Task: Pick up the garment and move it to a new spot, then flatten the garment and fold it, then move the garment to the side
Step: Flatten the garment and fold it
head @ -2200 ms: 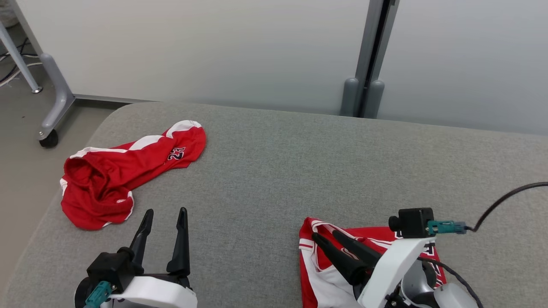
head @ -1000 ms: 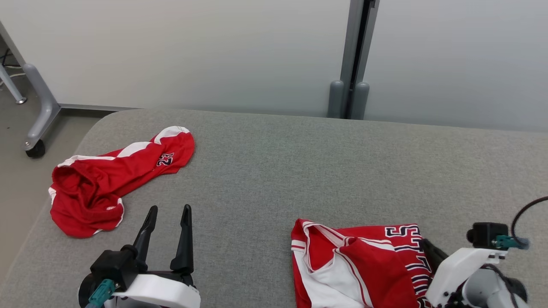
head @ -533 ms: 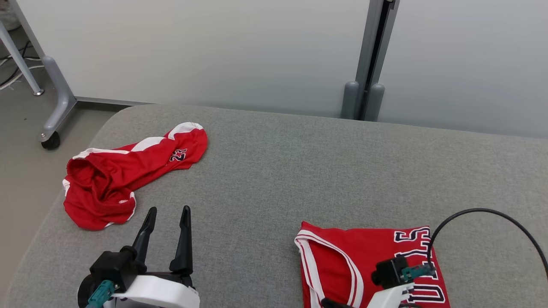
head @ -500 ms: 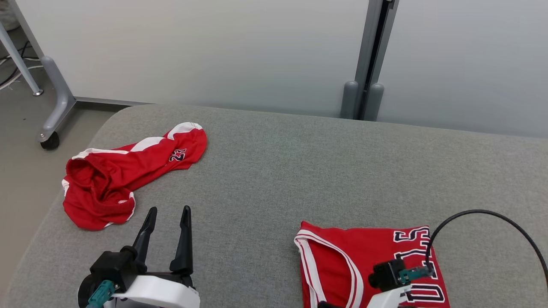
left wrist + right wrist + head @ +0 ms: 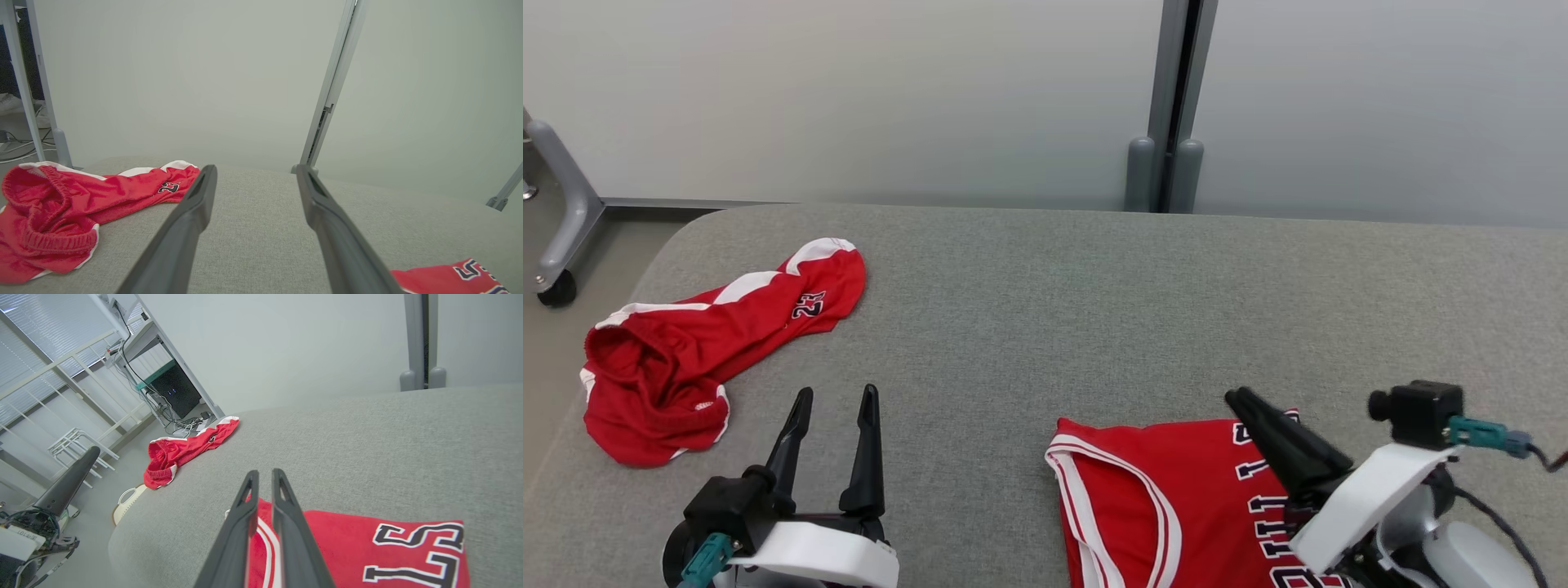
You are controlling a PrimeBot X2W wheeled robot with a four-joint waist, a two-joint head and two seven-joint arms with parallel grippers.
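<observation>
the red jersey [image 5: 1168,482] was found lying flat at the near right of the grey table [image 5: 1045,302]. the right gripper [image 5: 1240,398] was noted closed and empty over it; the left gripper [image 5: 837,392] was noted wide open.

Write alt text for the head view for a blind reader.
A folded red jersey with white trim lies near-right on a grey fabric table, the shut right gripper above it. Crumpled red shorts lie at left, beside the open left gripper.
</observation>
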